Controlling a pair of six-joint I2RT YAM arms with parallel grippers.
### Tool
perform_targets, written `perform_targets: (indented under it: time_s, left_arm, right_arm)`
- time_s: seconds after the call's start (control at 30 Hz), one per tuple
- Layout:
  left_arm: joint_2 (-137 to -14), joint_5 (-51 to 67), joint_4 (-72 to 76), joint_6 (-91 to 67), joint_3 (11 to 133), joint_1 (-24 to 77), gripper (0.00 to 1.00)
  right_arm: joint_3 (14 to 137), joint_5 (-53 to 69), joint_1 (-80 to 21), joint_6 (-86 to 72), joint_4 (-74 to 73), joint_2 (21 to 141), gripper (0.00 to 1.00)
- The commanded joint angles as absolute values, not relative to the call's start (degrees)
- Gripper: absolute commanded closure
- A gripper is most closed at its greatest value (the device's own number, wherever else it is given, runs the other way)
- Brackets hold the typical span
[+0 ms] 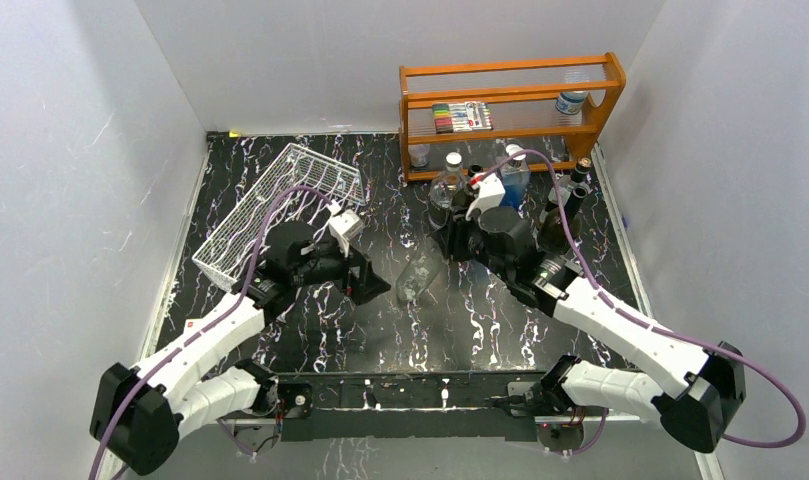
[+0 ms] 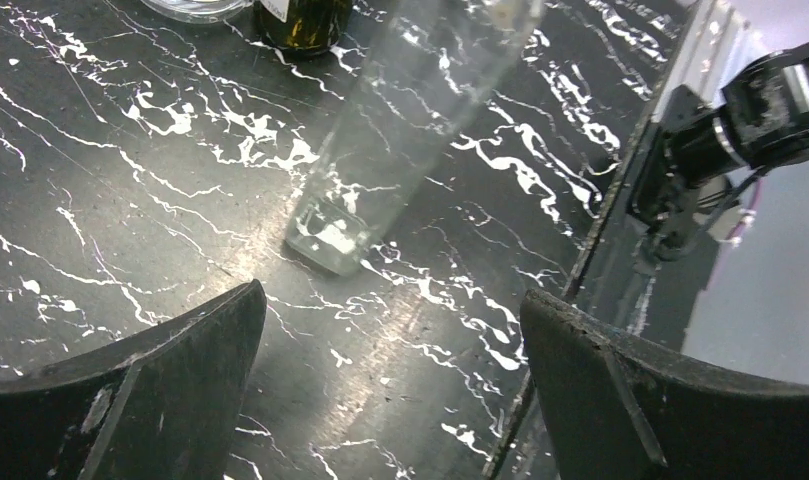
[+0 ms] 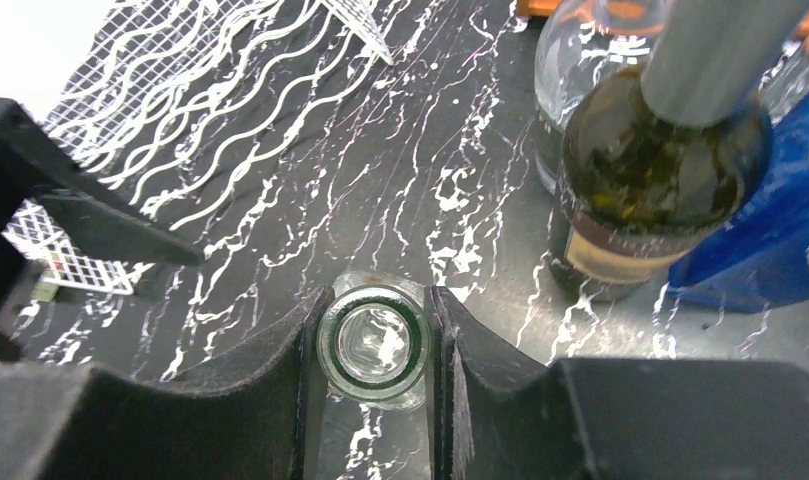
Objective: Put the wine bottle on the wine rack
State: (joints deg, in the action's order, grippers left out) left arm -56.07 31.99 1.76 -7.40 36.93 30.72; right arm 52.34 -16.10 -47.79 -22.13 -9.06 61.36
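A clear glass wine bottle (image 1: 418, 275) hangs tilted over the middle of the black marbled table, its base off the surface. My right gripper (image 1: 464, 238) is shut on its neck; in the right wrist view the fingers (image 3: 280, 400) clamp both sides of the open bottle mouth (image 3: 372, 350). My left gripper (image 1: 372, 287) stands open just left of the bottle's base, nothing between its fingers (image 2: 170, 370); the bottle base (image 2: 330, 238) lies ahead of them. The white wire wine rack (image 1: 280, 205) sits at the back left, also seen in the right wrist view (image 3: 210, 80).
A dark wine bottle (image 1: 560, 215) (image 3: 660, 170), a blue bottle (image 1: 515, 180) and a round clear bottle (image 1: 446, 185) stand close behind my right gripper. An orange wooden shelf (image 1: 510, 110) with markers stands at the back right. White walls enclose the table.
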Motion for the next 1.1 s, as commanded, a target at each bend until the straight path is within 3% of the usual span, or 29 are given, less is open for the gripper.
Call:
perform_targets:
  time_s: [0.0, 0.37, 0.57, 0.77, 0.93, 1.07]
  left_arm:
    - [-59.8, 29.0, 8.0, 0.3, 36.7, 32.8, 0.02]
    - [-73.7, 43.1, 11.7, 14.0, 39.7, 35.1, 0.02]
    - [-81.2, 47.9, 21.8, 6.7, 39.5, 35.5, 0.02]
    - [-82.6, 45.4, 24.6, 7.1, 37.7, 35.7, 0.04]
    - [-84.3, 46.6, 25.1, 5.5, 36.3, 35.8, 0.25]
    - [-85.2, 47.8, 27.0, 6.2, 34.8, 36.8, 0.28]
  right_arm:
    - [48.9, -14.3, -48.0, -29.7, -6.3, 57.4, 0.84]
    - [46.3, -11.5, -47.9, -32.4, -5.2, 54.4, 0.84]
    - [45.7, -8.8, -48.0, -33.7, -2.7, 54.8, 0.84]
    - [45.1, -6.8, -48.0, -34.8, -0.6, 55.5, 0.84]
    - [45.3, -6.6, -48.0, -34.5, -0.5, 55.9, 0.84]
    - [45.4, -6.4, -48.0, -34.5, -0.6, 55.7, 0.84]
